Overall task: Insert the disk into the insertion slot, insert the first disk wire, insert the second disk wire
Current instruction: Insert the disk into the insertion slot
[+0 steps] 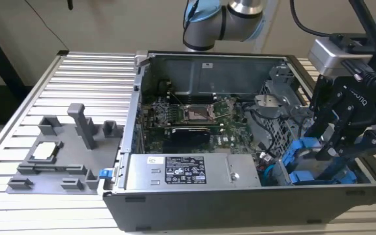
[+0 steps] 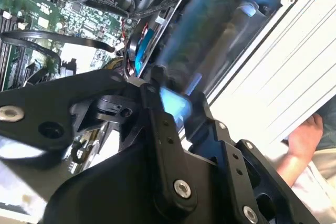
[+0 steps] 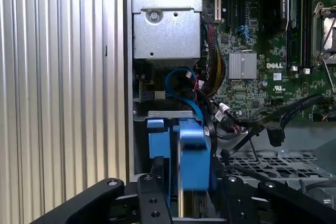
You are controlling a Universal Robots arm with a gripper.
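Observation:
My black gripper [image 1: 332, 148] hangs over the drive cage in the corner of the open computer case on the exterior view's right. It is part open and has let go of the disk [image 3: 192, 153], whose blue carrier handle is below the fingers [image 3: 155, 182]. In the second wrist view the disk [image 2: 210, 40] is a blurred blue and dark shape running away from the fingers [image 2: 157, 111]. The disk stands end-down in the insertion slot [image 1: 309, 169] of the grey cage, next to another blue carrier [image 3: 157, 140]. A loose black wire with a connector [image 3: 274, 136] and a blue wire [image 3: 181, 80] lie beside the cage.
The grey labelled power-supply box [image 1: 188, 170] fills the case's front. The green motherboard [image 1: 195, 115] lies behind it. A grey fixture [image 1: 64, 152] stands on the ribbed table at the exterior view's left. A person's hand [image 2: 304, 137] rests beyond the case wall.

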